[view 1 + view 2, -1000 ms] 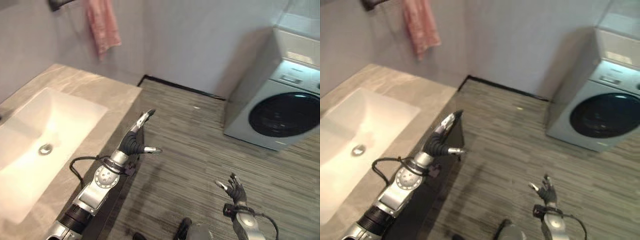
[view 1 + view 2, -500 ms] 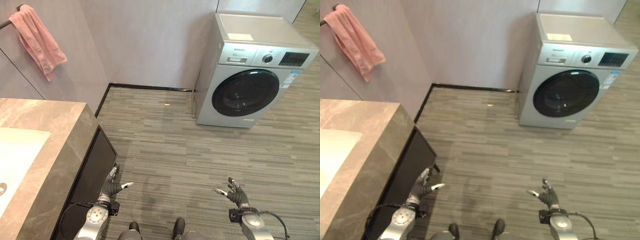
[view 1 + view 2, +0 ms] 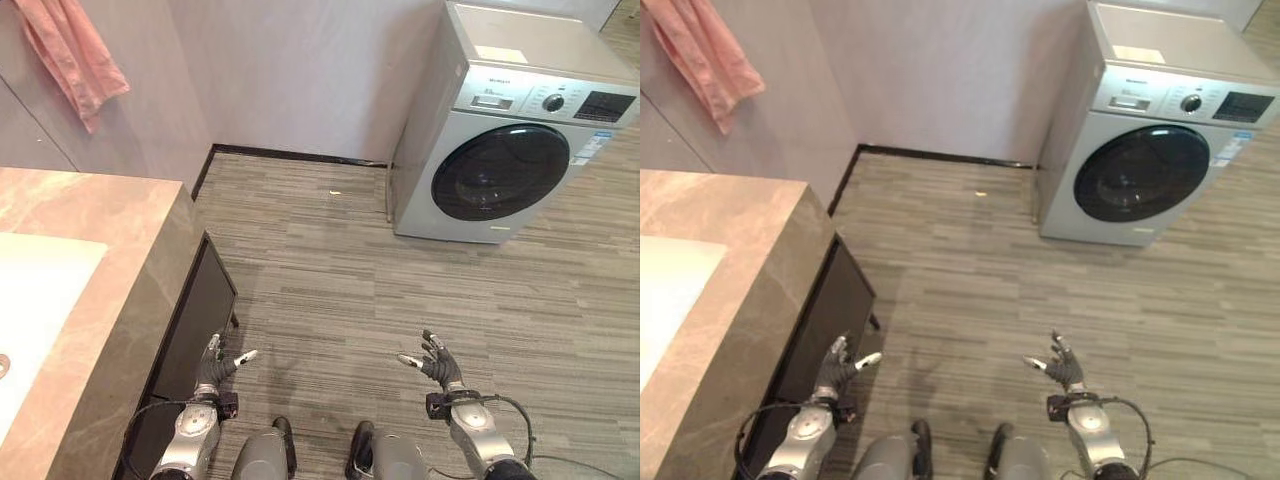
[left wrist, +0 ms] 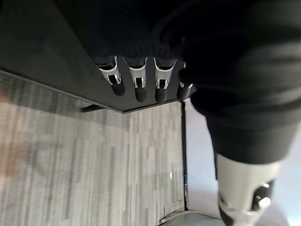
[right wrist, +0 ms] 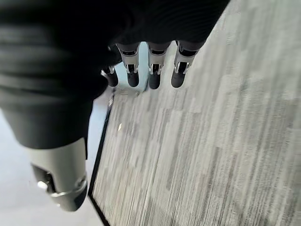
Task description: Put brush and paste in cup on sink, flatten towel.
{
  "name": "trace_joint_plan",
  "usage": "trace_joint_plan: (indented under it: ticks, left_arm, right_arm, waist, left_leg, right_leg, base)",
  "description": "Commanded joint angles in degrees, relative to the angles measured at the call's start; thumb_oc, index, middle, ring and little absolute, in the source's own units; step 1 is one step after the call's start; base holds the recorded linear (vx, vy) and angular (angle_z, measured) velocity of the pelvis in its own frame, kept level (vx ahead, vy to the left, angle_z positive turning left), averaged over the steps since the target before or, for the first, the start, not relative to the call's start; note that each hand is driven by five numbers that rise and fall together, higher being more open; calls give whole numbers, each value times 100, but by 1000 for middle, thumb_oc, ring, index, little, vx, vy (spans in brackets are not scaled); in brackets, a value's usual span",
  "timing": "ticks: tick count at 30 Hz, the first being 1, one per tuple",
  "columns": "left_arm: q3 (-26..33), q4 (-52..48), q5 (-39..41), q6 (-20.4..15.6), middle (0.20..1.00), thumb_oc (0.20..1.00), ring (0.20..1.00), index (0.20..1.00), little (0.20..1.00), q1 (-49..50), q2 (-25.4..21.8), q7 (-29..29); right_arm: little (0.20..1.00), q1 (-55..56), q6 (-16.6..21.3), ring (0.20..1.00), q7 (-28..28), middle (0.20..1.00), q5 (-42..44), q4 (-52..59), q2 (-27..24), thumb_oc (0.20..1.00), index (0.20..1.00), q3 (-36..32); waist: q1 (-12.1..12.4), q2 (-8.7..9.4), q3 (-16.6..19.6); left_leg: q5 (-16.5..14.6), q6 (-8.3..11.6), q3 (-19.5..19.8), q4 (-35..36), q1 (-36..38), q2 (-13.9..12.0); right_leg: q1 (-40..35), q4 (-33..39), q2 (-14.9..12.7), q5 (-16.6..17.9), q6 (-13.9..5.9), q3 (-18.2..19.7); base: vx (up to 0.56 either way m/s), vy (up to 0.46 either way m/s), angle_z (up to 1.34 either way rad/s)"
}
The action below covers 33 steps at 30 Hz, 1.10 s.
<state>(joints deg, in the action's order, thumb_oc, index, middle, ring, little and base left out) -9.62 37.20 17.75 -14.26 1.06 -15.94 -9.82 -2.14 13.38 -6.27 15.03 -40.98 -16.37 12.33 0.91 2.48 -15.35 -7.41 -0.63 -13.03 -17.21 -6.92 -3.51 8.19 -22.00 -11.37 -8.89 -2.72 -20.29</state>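
Left hand (image 3: 212, 366): hanging low over the wood-look floor (image 3: 330, 290), just beside the dark cabinet front (image 3: 190, 320), fingers spread and relaxed, gripping nothing.
Right hand (image 3: 438, 364): hovering low over the same floor, well apart from the left, fingers loosely splayed and carrying nothing.
Towel (image 3: 70, 50): pink, hanging bunched against the wall, above the far end of the counter.
Sink (image 3: 30, 300): white basin lying sunk in the marble counter (image 3: 110, 260); no brush, paste or cup can be made out.
Washing machine (image 3: 510, 150): standing against the far wall, door shut.
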Motion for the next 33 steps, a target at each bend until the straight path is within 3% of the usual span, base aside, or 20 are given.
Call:
trace_joint_plan:
  ticks: [1, 2, 3, 4, 6, 7, 9, 10, 12, 13, 15, 17, 18, 19, 22, 26, 27, 28, 30, 33]
  left_arm:
    - [-67, -303, 87, -190, 1000, 1000, 1000, 1000, 1000, 22, -38, 12]
    - [-9, -350, 123, -178, 1000, 1000, 1000, 1000, 1000, 61, -40, -22]
    - [52, -360, 174, -177, 1000, 1000, 1000, 1000, 1000, 38, -63, -77]
    - [52, -359, 174, -177, 1000, 1000, 1000, 1000, 1000, 36, -62, -77]
    - [143, -290, 88, -179, 1000, 1000, 1000, 1000, 1000, -14, -84, -136]
    - [143, -289, 89, -180, 1000, 1000, 1000, 1000, 1000, -13, -85, -136]
    - [183, -258, 139, -180, 1000, 1000, 1000, 1000, 1000, -57, -91, -153]
    - [211, -207, 125, -169, 1000, 1000, 1000, 1000, 1000, -86, -116, -151]
    - [231, -64, 43, -157, 1000, 1000, 1000, 1000, 1000, -134, -129, -173]
    - [224, 47, -64, -132, 1000, 1000, 1000, 1000, 1000, -186, -129, -224]
    - [223, 48, -65, -133, 1000, 1000, 1000, 1000, 1000, -186, -128, -224]
    - [202, 211, -89, -144, 1000, 1000, 1000, 1000, 1000, -203, -108, -264]
    - [245, 284, 72, -140, 1000, 1000, 1000, 1000, 1000, -200, -73, -251]
    - [218, 248, 61, -134, 1000, 1000, 1000, 1000, 1000, -209, -109, -240]
    - [170, 183, 52, -141, 1000, 1000, 1000, 1000, 1000, -340, -174, -237]
    - [154, 276, 66, -154, 1000, 1000, 1000, 1000, 1000, -479, -154, -290]
    - [160, 274, 10, -154, 1000, 1000, 1000, 1000, 1000, -481, -150, -327]
    - [174, 296, -50, -157, 1000, 1000, 1000, 1000, 1000, -469, -140, -350]
    - [220, 411, -102, -148, 1000, 1000, 1000, 1000, 1000, -482, -130, -344]
    - [265, 370, -89, -126, 1000, 1000, 1000, 1000, 1000, -476, -154, -338]
  right_arm:
    - [1000, -79, 244, 1000, -98, 1000, 236, 107, -68, 1000, 1000, -70]
    - [1000, -92, 214, 1000, -89, 1000, 301, 200, -28, 1000, 1000, -81]
    - [1000, -87, 225, 1000, -93, 1000, 341, 449, -2, 1000, 1000, -129]
    - [1000, -85, 222, 1000, -95, 1000, 340, 454, -3, 1000, 1000, -129]
    - [1000, 39, 252, 1000, -116, 1000, 452, 631, 1, 1000, 1000, -299]
    - [1000, 42, 251, 1000, -117, 1000, 452, 633, 1, 1000, 1000, -298]
    - [1000, 115, 257, 1000, -140, 1000, 522, 642, 7, 1000, 1000, -338]
    - [1000, 185, 236, 1000, -184, 1000, 467, 630, -11, 1000, 1000, -351]
    - [1000, 195, 215, 1000, -193, 1000, 430, 614, 9, 1000, 1000, -335]
    - [1000, 248, 213, 1000, -180, 1000, 446, 619, 46, 1000, 1000, -357]
    - [1000, 249, 213, 1000, -180, 1000, 446, 620, 45, 1000, 1000, -358]
    - [1000, 279, 248, 1000, -163, 1000, 571, 591, 32, 1000, 1000, -332]
    - [1000, 295, 284, 1000, -99, 1000, 651, 551, -26, 1000, 1000, -240]
    - [1000, 273, 275, 1000, -93, 1000, 580, 565, -75, 1000, 1000, -147]
    - [1000, 176, 232, 1000, -95, 1000, 472, 481, -176, 1000, 1000, -54]
    - [1000, 183, 200, 1000, -73, 1000, 320, 530, -254, 1000, 1000, 18]
    - [1000, 211, 216, 1000, -71, 1000, 330, 547, -242, 1000, 1000, 29]
    - [1000, 251, 239, 1000, -66, 1000, 317, 560, -236, 1000, 1000, 37]
    - [1000, 321, 266, 1000, -46, 1000, 232, 555, -246, 1000, 1000, 65]
    - [1000, 264, 248, 1000, -39, 1000, 197, 574, -218, 1000, 1000, 81]
  waist:
    - [57, -40, 245]
    - [19, -88, 92]
    - [-91, -222, -74]
    - [-88, -211, -77]
    - [-220, -122, -91]
    - [-231, -131, -99]
    - [-259, -77, -123]
    - [-338, 35, -140]
    - [-371, 46, -124]
    - [-389, 106, -87]
    - [-391, 101, -95]
    - [-474, 143, -17]
    - [-440, 131, 22]
    - [-393, 144, -18]
    - [-175, 316, -221]
    - [19, 331, -172]
    - [57, 319, -133]
    - [84, 273, -98]
    - [152, 218, -16]
    - [218, 245, 43]
  left_leg:
    - [70, -229, 81, 253, 204, 320]
    - [59, -357, -10, 592, 538, 453]
    - [96, -388, -19, 786, 716, 372]
    - [92, -389, -25, 786, 719, 383]
    - [-76, -347, 11, 856, 919, 503]
    - [-80, -344, 24, 854, 929, 493]
    - [-309, -205, 31, 803, 1030, 446]
    - [-348, -110, 42, 776, 1070, 476]
    - [-523, -50, 83, 773, 1217, 441]
    - [-496, 5, 92, 774, 1295, 442]
    - [-499, 8, 96, 774, 1304, 436]
    - [-382, 137, 148, 405, 1213, 324]
    - [405, 505, 200, -1098, 815, -98]
    - [767, 602, 250, -1784, 494, -316]
    - [773, 572, 91, -2593, -260, -502]
    - [532, 504, -224, -893, -803, -478]
    - [659, 490, -250, -370, -855, -464]
    - [1162, 589, -305, 522, -842, -421]
    - [1750, 691, -462, 2080, -841, -585]
    - [1834, 687, -569, 2141, -921, -647]
  right_leg:
    - [-436, 29, -48, 759, -636, -241]
    - [5, -898, -368, 1767, -1030, -77]
    - [406, -1432, -423, 1813, -1034, 7]
    - [418, -1459, -438, 1797, -1035, 19]
    - [566, -562, -641, 1707, -931, -154]
    - [537, -543, -632, 1709, -931, -175]
    - [494, 296, -900, 1770, -1021, -467]
    - [542, 964, -885, 2035, -1002, -416]
    - [614, 1028, -781, 2082, -1095, -362]
    - [550, 1165, -704, 1958, -986, -446]
    - [536, 1169, -699, 1956, -985, -453]
    - [444, 1185, -437, 1816, -840, -207]
    - [122, 1213, 7, 1346, -421, -292]
    - [-33, 1225, 180, 1197, -225, -359]
    - [-434, 1389, 314, 900, -44, -540]
    - [-832, 1665, 449, 729, -243, -553]
    - [-896, 1718, 512, 686, -280, -530]
    - [-978, 1769, 592, 644, -336, -516]
    - [-1297, 1815, 655, 513, -429, -572]
    - [-1445, 1758, 710, 393, -465, -590]
  base:
    - [97, 270, -12]
    - [117, 316, -10]
    - [117, 315, -10]
    - [229, 173, -8]
    - [276, 26, -3]
    - [202, -34, 5]
    - [339, -104, 2]
    - [446, -139, 2]
    - [448, -106, 2]
    - [311, -75, 3]
    - [143, -55, 3]
    - [394, -194, 23]
    - [519, -353, 33]
    - [495, -374, 38]
    - [353, -253, 15]
    - [375, 7, -5]
    - [481, 91, -2]
    - [484, 136, 2]
    - [676, 213, 4]
    - [450, 130, 7]
